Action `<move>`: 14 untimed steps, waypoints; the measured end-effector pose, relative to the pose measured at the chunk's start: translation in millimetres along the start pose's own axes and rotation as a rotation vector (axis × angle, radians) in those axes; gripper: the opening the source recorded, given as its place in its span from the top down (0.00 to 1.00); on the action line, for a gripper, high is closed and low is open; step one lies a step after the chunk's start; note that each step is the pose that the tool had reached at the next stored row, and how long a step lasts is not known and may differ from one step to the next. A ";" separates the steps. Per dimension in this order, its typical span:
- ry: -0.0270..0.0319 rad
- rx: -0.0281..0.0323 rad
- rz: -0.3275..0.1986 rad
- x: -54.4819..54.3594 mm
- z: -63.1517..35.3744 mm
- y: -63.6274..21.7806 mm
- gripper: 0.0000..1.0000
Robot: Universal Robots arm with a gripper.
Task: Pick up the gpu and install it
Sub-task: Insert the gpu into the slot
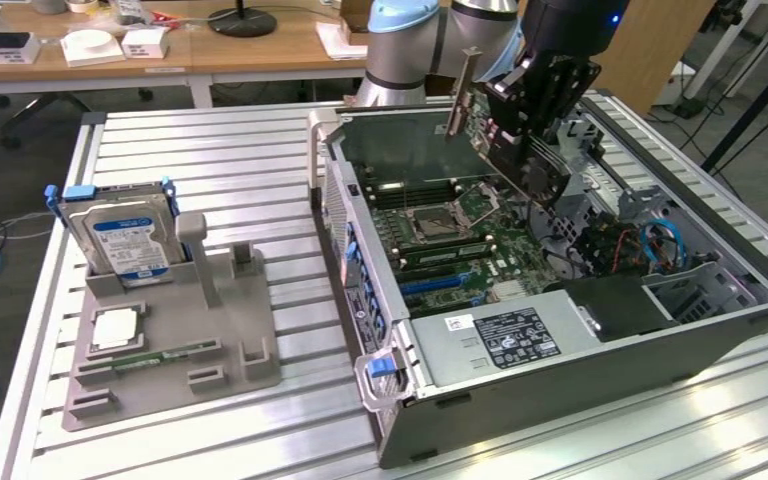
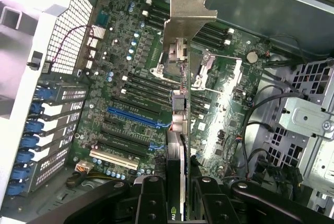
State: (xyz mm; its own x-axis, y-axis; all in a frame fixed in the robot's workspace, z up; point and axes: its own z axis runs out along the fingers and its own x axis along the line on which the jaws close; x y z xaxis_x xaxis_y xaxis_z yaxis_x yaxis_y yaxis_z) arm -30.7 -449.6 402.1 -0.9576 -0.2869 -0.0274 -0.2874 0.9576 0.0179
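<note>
The claw is pinching the gpu by its two flat faces, at about one o'clock in the exterior view. At nine o'clock a hard drive is standing upright in a grey holder on the desk. From the centre toward four o'clock the open computer case is lying, and the gpu is hanging tilted above its motherboard, its silver bracket at the end away from the claw.
</note>
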 end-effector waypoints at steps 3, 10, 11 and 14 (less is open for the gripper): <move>0.0001 -0.0001 -0.003 0.0 0.0 0.0 0.73; 0.0004 -0.0005 -0.018 0.0 0.0 0.0 0.73; 0.0004 -0.0007 -0.022 0.0 0.0 0.0 0.73; 0.0007 -0.0010 -0.036 0.0 0.0 0.0 0.73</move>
State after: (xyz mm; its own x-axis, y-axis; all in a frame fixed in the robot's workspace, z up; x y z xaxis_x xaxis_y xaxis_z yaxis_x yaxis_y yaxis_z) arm -30.7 -449.6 402.2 -0.9466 -0.3214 -0.0274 -0.3219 0.9466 0.0178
